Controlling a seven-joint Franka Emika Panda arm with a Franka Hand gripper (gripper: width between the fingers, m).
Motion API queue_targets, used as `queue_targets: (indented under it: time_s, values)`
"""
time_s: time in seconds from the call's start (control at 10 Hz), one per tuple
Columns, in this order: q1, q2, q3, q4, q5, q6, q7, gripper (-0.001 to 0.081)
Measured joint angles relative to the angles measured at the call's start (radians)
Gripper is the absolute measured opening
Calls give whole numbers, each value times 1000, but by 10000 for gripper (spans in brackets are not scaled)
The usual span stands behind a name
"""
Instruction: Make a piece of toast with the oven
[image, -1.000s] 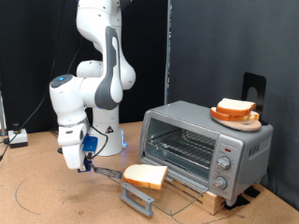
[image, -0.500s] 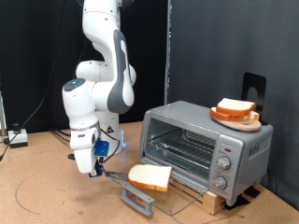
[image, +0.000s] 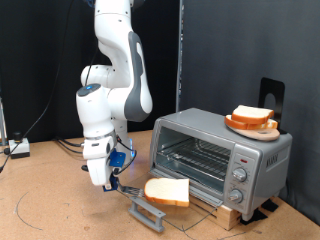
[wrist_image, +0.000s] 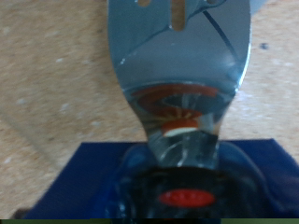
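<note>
A slice of bread (image: 167, 190) lies on the lowered glass door (image: 150, 208) of a silver toaster oven (image: 220, 160), the tip of a metal spatula at its left edge, as the robot arm (image: 108, 110) pushes it along the door toward the exterior view's right. The gripper (image: 108, 180) is clamped on the spatula's handle at the exterior view's left of the slice; the wrist view shows the handle running out from between the fingers to the broad, slotted blade (wrist_image: 177, 42), though the bread itself is not visible there. The tool's long axis runs roughly level from the hand to the exterior view's right, along the oven's front, so the slice lies beyond the hand on the oven side, with the wire rack (image: 190, 160) inside the cavity just past and slightly above it. The rack appears bare. The oven sits on a wooden board (image: 232, 212) near the brown table's (image: 50, 210) right end in the exterior view, knobs (image: 238, 180) at its right side. On its roof rests a pale plate (image: 250, 126) bearing two more slices (image: 252, 116). No brand name or lettering is legible on the oven or the arm; a red mark in the wrist view is too blurred to read.
</note>
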Motion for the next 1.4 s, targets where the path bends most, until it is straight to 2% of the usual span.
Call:
queue_targets:
  time_s: [0.2,0.4,0.5,0.7,0.9,1.1,1.4]
  values:
    - [8,30,25,17,104,84,-19,411]
    - [9,60,55,39,259,129,-143,411]
    - [9,69,64,47,311,131,-210,411]
    - [9,72,69,51,313,88,-250,411]
    - [11,66,92,56,357,54,-298,411]
    - [22,55,128,63,444,51,-349,411]
    - [42,33,176,74,590,55,-361,411]
